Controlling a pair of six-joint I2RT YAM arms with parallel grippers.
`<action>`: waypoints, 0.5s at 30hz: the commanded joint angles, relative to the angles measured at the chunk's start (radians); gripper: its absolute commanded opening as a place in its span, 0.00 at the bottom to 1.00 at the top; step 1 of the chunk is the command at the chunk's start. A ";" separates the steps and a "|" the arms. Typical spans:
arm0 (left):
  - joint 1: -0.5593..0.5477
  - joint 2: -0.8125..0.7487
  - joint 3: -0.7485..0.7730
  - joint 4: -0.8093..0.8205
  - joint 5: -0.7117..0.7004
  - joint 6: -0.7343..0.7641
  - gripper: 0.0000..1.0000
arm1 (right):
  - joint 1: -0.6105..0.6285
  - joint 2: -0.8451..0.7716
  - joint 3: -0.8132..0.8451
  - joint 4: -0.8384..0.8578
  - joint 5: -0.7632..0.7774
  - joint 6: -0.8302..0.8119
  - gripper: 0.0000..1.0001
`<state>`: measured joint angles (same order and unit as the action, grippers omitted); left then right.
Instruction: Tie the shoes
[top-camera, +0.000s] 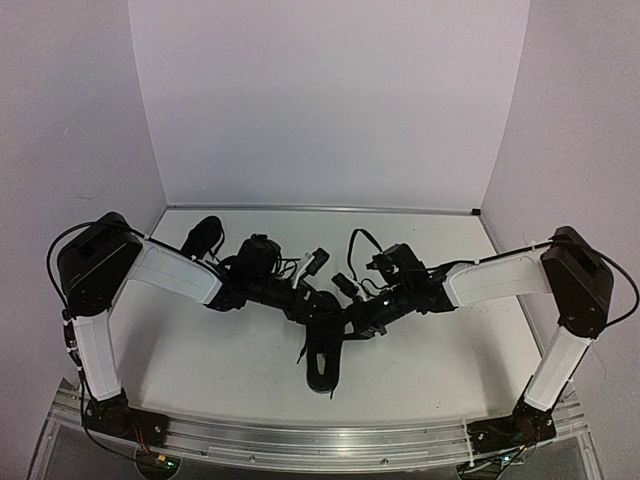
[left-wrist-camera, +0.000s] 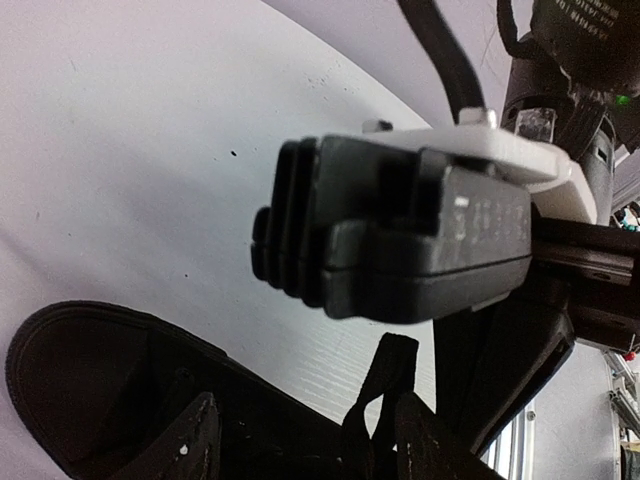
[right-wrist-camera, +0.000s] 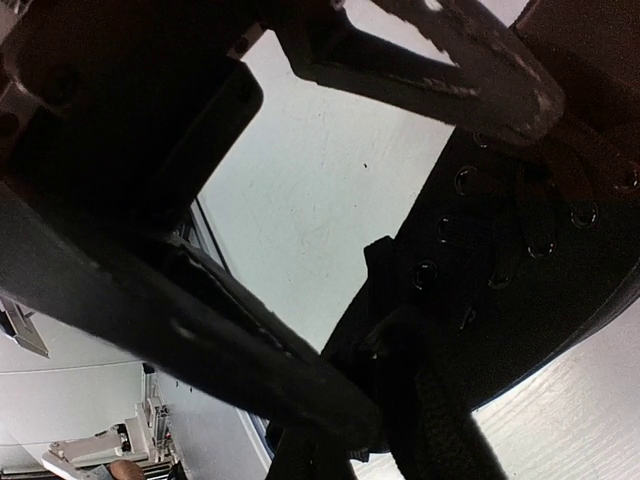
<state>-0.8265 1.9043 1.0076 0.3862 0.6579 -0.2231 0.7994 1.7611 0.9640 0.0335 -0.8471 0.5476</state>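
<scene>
Hovering over the near shoe (top-camera: 322, 365), left fingers (left-wrist-camera: 195, 440) and right fingers (right-wrist-camera: 470, 70) both spread, nothing clamped; embossed marks (left-wrist-camera: 490, 215) too blurred

The table (top-camera: 250, 360) is viewed from above and behind, arm bases along the frame's bottom. Both wrist views are taken very close, low over the tabletop. The central shoe (top-camera: 325, 365) is shared by all three.

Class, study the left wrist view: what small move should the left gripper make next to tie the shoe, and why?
Probably close the left gripper on the lace. Its fingers stand apart, and the lace rises between them above the shoe, not yet gripped.
</scene>
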 joint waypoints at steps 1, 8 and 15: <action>-0.016 0.024 0.045 0.039 0.050 -0.019 0.57 | 0.005 -0.032 0.036 -0.007 0.011 -0.021 0.00; -0.023 0.045 0.061 0.015 0.067 -0.019 0.52 | 0.005 -0.035 0.036 -0.013 0.016 -0.026 0.00; -0.024 0.049 0.076 -0.022 0.107 0.001 0.35 | 0.005 -0.036 0.036 -0.021 0.028 -0.028 0.00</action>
<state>-0.8482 1.9524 1.0380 0.3787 0.7235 -0.2352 0.7994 1.7607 0.9695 0.0236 -0.8351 0.5388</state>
